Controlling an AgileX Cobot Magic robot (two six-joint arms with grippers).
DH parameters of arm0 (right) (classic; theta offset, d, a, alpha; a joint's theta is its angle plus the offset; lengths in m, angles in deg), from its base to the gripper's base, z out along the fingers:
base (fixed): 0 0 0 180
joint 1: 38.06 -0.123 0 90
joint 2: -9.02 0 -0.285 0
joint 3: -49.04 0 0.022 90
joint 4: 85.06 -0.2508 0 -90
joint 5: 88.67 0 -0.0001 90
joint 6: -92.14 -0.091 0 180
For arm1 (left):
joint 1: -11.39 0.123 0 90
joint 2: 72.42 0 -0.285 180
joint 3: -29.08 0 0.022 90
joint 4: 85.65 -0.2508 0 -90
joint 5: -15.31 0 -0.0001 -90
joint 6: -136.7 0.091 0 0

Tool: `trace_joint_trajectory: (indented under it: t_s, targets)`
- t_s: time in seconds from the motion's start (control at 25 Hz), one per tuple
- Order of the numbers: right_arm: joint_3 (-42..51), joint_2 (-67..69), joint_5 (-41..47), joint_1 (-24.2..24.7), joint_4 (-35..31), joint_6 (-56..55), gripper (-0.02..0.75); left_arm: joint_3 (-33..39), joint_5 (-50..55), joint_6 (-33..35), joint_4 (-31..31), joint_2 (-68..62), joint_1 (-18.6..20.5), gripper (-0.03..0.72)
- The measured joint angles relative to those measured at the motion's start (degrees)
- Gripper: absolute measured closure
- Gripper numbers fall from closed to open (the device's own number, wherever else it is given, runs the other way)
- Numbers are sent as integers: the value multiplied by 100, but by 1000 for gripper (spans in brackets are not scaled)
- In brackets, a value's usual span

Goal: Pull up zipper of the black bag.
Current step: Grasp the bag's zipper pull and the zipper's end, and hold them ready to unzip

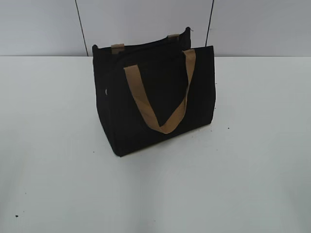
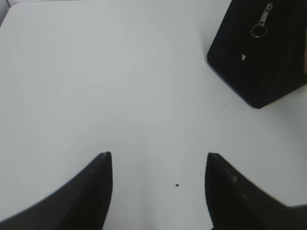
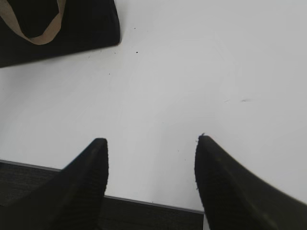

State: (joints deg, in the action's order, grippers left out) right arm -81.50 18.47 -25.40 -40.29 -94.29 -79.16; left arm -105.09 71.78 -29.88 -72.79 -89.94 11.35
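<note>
While both pincers are hanging spread and empty over the white table (image 1: 53, 184), the left gripper (image 2: 158, 165) is facing the boxy black fabric bag (image 2: 261, 57), well apart from it. Its small silver ring-shaped zipper pull (image 2: 258, 30) is dangling on the end panel: thin, probably slippery, best pinched at the ring. The right gripper (image 3: 151, 146) is likely needing to steady the soft, light cloth.

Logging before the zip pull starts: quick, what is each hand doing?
Left hand: open, holding nothing, over bare table short of the black bag.
Right hand: open, holding nothing.
</note>
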Motion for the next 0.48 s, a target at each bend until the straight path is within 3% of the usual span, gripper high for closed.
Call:
trace_joint_trajectory:
  t_s: [0.2,0.36,0.48]
  targets:
    - [0,0,-5,0,0,0,298,-39,-1436,886,631,-1331,-172,220]
    - [0,0,-5,0,0,0,298,-44,-2271,2077,1377,-2474,-182,220]
    - [0,0,-5,0,0,0,298,-44,-2791,3244,2286,-3238,-182,220]
